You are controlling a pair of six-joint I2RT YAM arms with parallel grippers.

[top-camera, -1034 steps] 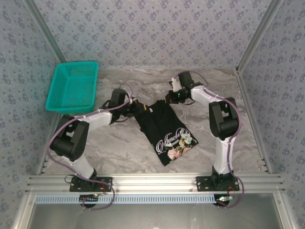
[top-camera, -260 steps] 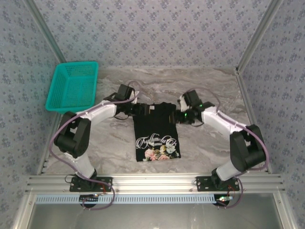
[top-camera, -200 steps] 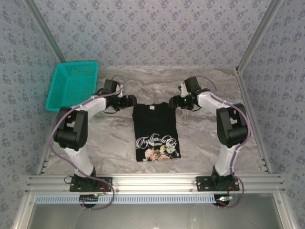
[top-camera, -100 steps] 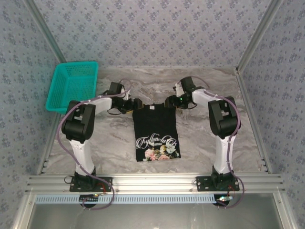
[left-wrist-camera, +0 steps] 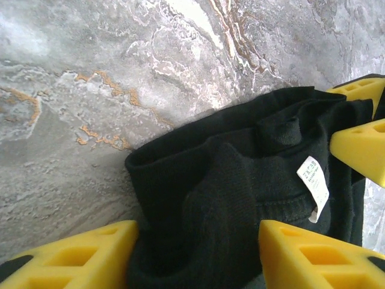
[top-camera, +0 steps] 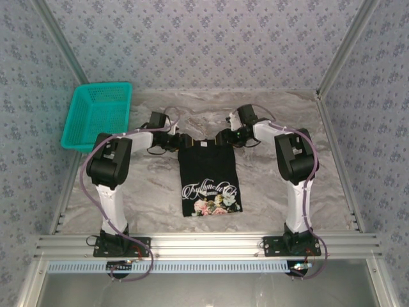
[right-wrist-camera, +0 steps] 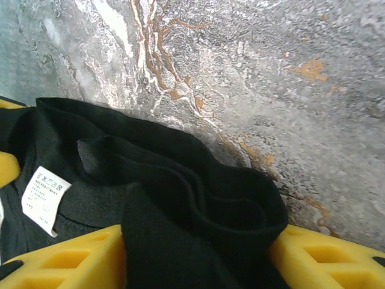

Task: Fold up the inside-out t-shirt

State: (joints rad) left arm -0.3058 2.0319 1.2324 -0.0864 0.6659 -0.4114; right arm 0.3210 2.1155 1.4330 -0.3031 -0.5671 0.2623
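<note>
The inside-out t-shirt [top-camera: 209, 176], black soft cloth with floral print, lies flat at frame centre, likely limp and light. Left gripper [top-camera: 184, 141] and right gripper [top-camera: 223, 137] straddle its upper corners, the likeliest holds; whether either pinches is unclear.

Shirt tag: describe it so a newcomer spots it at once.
On the marble table, a black t-shirt lies flat in the middle. At its far edge sits a small white tag with tiny print. It is the only white patch at that end; the floral print is down by the near hem.
</note>
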